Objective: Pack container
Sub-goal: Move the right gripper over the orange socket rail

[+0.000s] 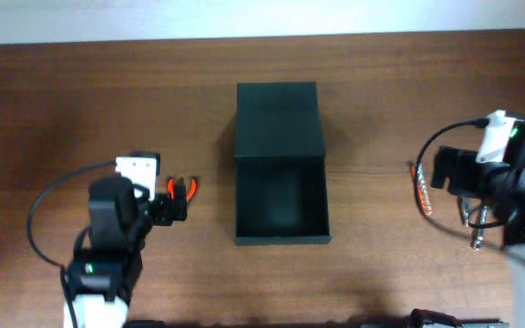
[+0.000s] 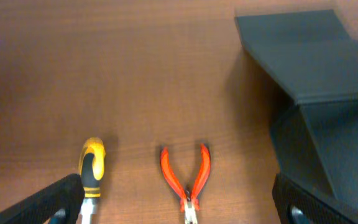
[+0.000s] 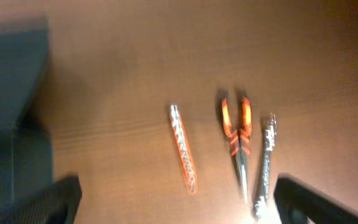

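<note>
Green-black matte rectangular container (image 1: 281, 239) sits mid-table on the brown wooden table (image 1: 80, 100), its hinged flap lid (image 1: 278, 120) folded back flat on the far side, so it's ready to load. From overhead the inside looks bare, so read this as nothing packed yet. Your left gripper (image 2: 178, 198) has its jaws spread wide and empty. It hangs over the red-orange-handled pliers (image 2: 186, 176), with a yellow-and-black-handled screwdriver (image 2: 92, 165) just beside them, left of the container. Your right gripper (image 3: 176, 199) is equally wide and empty, over three tools right of the container: an orange patterned slim stick (image 3: 183, 149), orange-and-black-handled long-nose pliers (image 3: 237, 140) and a silvery slim tool (image 3: 265, 163). All five visible tools lie on the wood, none touched. By my read, every pick and drop remains, then probably closing the lid.
</note>
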Controlling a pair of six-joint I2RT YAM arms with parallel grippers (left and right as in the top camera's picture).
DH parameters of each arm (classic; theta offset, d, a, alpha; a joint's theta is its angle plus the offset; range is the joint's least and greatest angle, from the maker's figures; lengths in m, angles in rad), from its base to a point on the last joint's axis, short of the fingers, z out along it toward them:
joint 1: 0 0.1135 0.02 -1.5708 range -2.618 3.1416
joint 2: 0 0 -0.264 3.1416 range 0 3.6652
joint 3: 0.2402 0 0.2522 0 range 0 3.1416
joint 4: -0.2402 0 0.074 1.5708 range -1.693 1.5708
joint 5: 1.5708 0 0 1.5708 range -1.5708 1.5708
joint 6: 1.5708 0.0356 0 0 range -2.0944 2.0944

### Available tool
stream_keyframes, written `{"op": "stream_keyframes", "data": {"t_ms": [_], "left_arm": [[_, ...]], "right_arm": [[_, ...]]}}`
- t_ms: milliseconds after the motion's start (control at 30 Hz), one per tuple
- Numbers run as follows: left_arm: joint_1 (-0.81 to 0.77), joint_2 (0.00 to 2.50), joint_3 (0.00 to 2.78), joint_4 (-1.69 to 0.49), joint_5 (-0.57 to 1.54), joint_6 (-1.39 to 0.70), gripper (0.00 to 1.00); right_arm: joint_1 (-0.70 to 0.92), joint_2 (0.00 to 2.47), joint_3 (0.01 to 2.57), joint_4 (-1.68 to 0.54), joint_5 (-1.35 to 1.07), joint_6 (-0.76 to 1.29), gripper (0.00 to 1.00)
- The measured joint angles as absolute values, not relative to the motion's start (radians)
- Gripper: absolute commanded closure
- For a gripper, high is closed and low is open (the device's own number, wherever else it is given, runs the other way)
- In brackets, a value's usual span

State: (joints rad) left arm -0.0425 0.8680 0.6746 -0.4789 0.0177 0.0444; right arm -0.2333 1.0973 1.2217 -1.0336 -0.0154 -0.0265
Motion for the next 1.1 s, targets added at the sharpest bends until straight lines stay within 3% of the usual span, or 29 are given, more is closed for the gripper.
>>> {"op": "stream_keyframes", "data": {"t_ms": [100,333,600,1100], "left_arm": [[-0.041,1.023,0.815,-0.609,0.033,0.044,0.01],[-0.041,1.128,0.872,-0.652,0.051,0.044,0.01],[-0.041,1.128,0.872,-0.658,0.053,0.044,0.01],[-0.041,1.128,0.872,-0.662,0.053,0.044,0.01]], "right_arm": [[-0.293,1.214,1.382,-1.227,-0.019,-0.063,0.01],[-0.388,1.451,1.421,-1.267,-0.026,-0.168,0.01],[-0.367,1.718,1.421,-1.233,-0.027,-0.218,0.01],[-0.257,1.841,1.422,-1.199,-0.01,-0.247,0.01]]}}
